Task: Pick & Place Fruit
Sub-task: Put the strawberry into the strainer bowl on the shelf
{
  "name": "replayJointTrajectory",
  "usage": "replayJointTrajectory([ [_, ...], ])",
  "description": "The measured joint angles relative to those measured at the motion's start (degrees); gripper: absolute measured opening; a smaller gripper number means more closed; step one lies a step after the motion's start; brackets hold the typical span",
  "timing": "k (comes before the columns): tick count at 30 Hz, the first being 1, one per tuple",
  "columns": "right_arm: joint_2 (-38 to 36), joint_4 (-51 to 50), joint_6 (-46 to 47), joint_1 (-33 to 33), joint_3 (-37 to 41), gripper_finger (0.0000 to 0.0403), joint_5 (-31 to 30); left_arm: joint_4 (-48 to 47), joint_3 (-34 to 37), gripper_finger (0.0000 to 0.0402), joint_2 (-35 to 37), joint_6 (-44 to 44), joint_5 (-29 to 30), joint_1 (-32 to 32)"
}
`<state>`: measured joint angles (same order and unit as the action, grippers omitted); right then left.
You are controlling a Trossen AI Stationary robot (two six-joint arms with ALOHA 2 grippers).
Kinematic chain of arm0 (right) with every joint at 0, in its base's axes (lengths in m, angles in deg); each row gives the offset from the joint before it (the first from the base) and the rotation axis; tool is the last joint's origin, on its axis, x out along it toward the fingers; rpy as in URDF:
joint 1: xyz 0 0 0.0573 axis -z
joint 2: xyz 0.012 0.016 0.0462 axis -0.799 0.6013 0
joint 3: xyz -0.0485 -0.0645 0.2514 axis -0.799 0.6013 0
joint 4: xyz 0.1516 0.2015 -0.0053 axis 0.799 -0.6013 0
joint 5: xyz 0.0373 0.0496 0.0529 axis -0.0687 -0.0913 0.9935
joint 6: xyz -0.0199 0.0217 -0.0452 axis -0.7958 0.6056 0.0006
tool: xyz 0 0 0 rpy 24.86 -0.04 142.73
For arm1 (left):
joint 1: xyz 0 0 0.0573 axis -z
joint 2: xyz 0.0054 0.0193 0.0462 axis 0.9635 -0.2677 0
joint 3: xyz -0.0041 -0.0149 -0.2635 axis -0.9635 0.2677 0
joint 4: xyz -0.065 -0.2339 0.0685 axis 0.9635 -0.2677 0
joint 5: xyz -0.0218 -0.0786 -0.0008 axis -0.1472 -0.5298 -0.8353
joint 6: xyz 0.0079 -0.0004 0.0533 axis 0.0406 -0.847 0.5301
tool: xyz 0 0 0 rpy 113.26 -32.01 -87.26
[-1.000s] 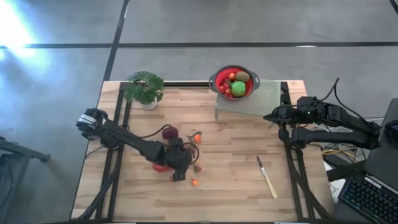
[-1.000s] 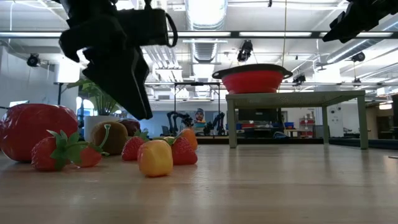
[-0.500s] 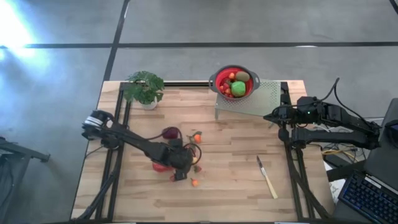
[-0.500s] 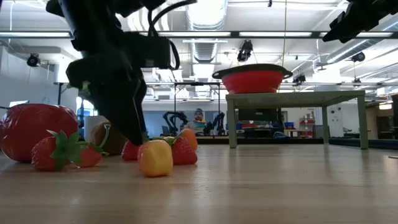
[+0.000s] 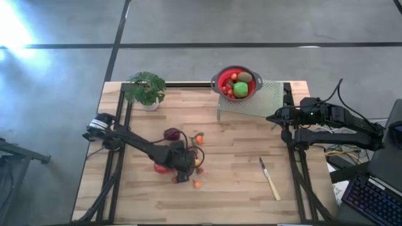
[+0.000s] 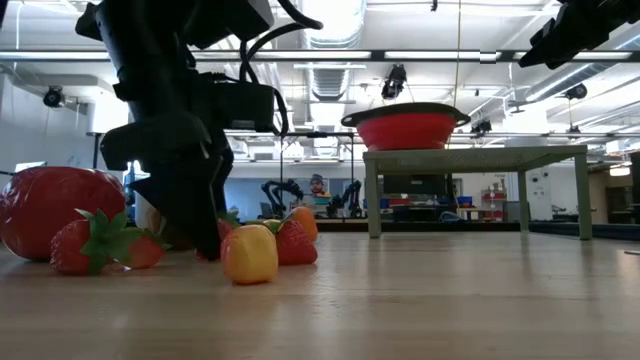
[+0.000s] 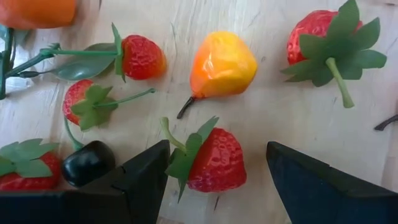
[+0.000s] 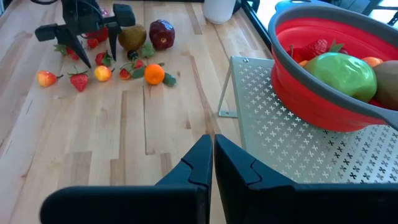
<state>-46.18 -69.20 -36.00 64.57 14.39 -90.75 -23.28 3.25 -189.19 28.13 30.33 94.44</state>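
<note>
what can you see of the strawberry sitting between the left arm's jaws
The strawberry is a small glossy red toy, plastic-looking, with a seeded surface, a green leafy cap and a short pale green stem. It lies on its side on the wooden table, between the open jaws of the left gripper, which do not touch it in the left wrist view. A yellow-orange pear-shaped fruit lies just beyond it, apart from it.

no legible txt, no labels, brands or nos. anywhere
</note>
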Motion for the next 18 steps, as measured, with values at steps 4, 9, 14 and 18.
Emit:
replayJointTrajectory([
  [4, 0.0, 0.0, 0.0, 0.0, 0.0, 0.0013, 0.0, 0.1, 0.0, 0.0262, 0.0, 0.0, 0.0, 0.0],
  [9, 0.0, 0.0, 0.0, 0.0, 0.0, 0.0013, 0.0, 0.1, 0.0, 0.0215, 0.0, 0.0, 0.0, 0.0],
  [14, 0.0, 0.0, 0.0, 0.0, 0.0, 0.0013, 0.0, 0.1, 0.0, 0.0163, 0.0, 0.0, 0.0, 0.0],
  [18, 0.0, 0.0, 0.0, 0.0, 0.0, 0.0013, 0.0, 0.1, 0.0, 0.014, 0.0, 0.5, 0.0, 0.0],
])
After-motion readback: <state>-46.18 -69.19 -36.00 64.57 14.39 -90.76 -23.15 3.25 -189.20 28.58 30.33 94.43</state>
